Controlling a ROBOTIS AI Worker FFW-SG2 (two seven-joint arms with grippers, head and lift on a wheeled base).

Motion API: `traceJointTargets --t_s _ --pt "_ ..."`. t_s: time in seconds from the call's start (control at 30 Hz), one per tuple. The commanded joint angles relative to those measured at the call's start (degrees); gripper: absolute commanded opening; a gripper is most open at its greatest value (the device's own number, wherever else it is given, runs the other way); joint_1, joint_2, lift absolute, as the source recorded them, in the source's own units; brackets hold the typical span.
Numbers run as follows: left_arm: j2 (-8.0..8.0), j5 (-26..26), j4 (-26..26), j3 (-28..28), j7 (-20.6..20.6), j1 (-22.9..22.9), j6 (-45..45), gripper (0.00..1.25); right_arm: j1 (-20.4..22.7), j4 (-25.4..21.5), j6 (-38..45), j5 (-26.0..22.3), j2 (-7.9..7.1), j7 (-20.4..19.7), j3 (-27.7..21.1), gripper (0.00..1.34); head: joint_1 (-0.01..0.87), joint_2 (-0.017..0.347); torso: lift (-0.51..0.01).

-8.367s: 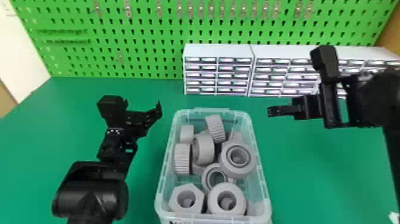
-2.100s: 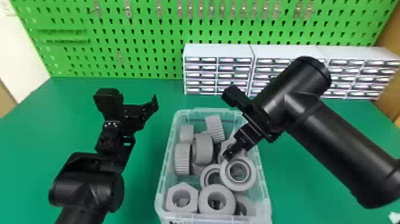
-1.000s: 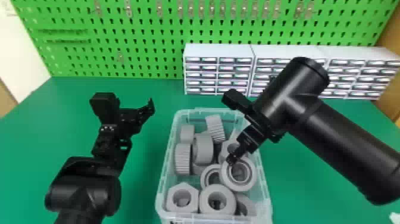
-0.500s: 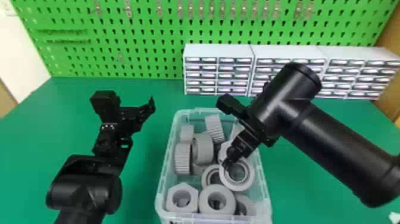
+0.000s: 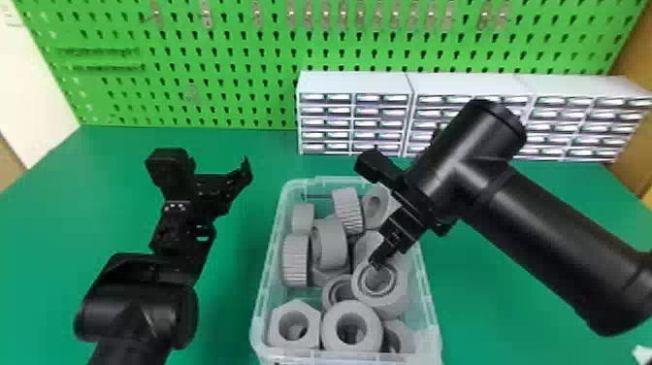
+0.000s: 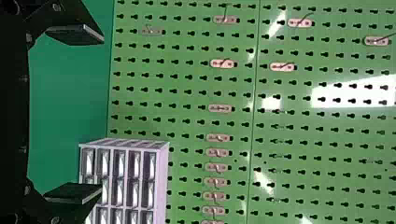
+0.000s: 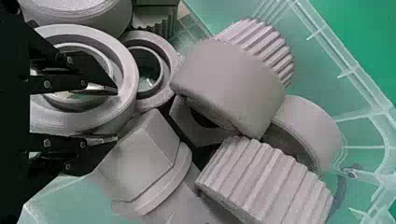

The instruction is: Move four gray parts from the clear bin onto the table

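In the head view, the right claw [image 5: 377,263] is at a gray ring [image 5: 391,305] in the clear bin [image 5: 264,301]. Left wrist view: the left claw [image 6: 102,115] is wide. Right wrist view: the right claw stands partly open across the ring's wall; better sink both fingers evenly before closing.

Green pegboard [image 5: 233,63] | white drawer cabinets [image 5: 356,82] | green tabletop [image 5: 233,301]

Left arm [image 5: 138,310]: raised behind its fingers [image 6: 77,34], which stand widely parted at the end of the left gripper [image 5: 246,171]. Right arm [image 5: 558,252]: slanting down toward its fingers [image 7: 100,77]; the right gripper [image 5: 377,261] points downward, more narrowly parted.
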Motion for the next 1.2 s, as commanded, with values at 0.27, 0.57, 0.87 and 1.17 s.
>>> traceJointTargets --t_s 0.27,0.57,0.87,1.17 --pt "0.07 0.02 0.0 0.18 0.02 -0.08 -0.26 1.09 0.15 -0.01 0.08 0.66 0.1 0.0 0.08 0.31 0.693 0.072 -0.052" --pt "-0.02 0.11 0.0 -0.26 0.11 -0.51 -0.35 1.09 -0.2 -0.01 0.08 0.75 0.27 0.0 -0.8 0.28 0.693 0.072 -0.052" --pt "-0.02 0.02 0.0 -0.43 0.38 -0.34 -0.35 1.09 -0.2 -0.1 0.08 1.45 0.62 0.0 -3.17 0.28 0.693 0.072 -0.052" --pt "-0.02 0.02 0.0 -0.7 0.73 -0.16 -0.35 1.09 -0.47 -0.62 0.43 2.77 0.71 0.0 -5.46 0.28 0.693 0.072 -0.052"
